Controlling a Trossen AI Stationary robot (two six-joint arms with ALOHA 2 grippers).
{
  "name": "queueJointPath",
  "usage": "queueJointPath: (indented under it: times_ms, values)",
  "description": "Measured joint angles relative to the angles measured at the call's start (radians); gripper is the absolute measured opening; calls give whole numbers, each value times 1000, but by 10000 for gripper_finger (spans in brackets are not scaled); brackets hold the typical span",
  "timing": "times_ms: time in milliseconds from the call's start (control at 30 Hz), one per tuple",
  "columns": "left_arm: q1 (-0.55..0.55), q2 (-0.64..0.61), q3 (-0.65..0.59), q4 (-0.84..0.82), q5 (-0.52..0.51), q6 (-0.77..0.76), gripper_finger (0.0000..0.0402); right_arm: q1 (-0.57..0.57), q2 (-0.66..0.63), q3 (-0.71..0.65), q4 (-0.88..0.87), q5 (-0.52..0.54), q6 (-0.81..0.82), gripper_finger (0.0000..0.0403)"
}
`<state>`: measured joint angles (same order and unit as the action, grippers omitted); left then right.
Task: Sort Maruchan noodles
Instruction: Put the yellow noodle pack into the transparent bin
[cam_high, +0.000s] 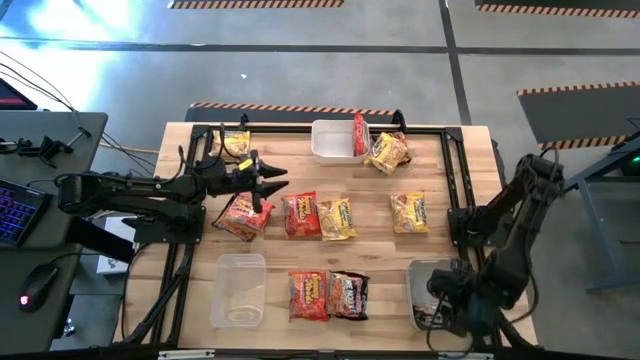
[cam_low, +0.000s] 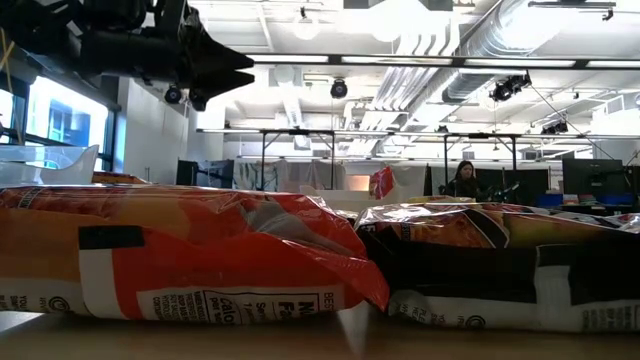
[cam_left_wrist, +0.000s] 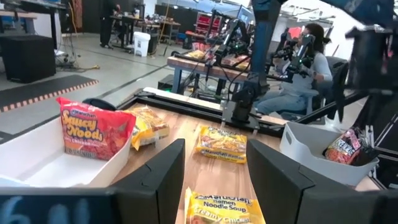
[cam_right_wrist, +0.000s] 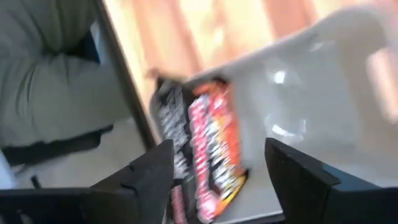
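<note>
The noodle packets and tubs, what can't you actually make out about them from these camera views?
- Front right tub: high view, the right end effector and arm cover most of it, so its packet count is unclear.
- Dark packet in that tub: right wrist view, motion blur makes the label unreadable.
- Table beyond the two nearest packets: low view, they fill the frame.
- Packet under the left end effector: high view, partly covered.

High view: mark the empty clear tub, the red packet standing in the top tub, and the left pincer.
Empty clear tub (cam_high: 238, 290), high view, on its bare floor.
Red packet (cam_high: 359, 134), high view, on the middle of its wrapper.
Left pincer (cam_high: 281, 179), high view, midway between its fingertips.
</note>
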<state>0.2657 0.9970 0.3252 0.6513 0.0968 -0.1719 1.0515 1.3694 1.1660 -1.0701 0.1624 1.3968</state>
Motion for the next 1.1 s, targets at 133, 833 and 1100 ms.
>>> queueJointPath:
  times_ms: [133, 833, 1100]
  values:
    - [0, 0, 0, -47, 1, -7, 161, -57, -56, -2, -62, 115, -127, 150]
    - [26, 0, 0, -318, 37, -58, 161, -672, -188, -578, 1060, 14, -1020, 1]
    - [39, 30, 0, -304, 100, -158, 161, -967, -156, -674, 1208, -138, -1016, 5]
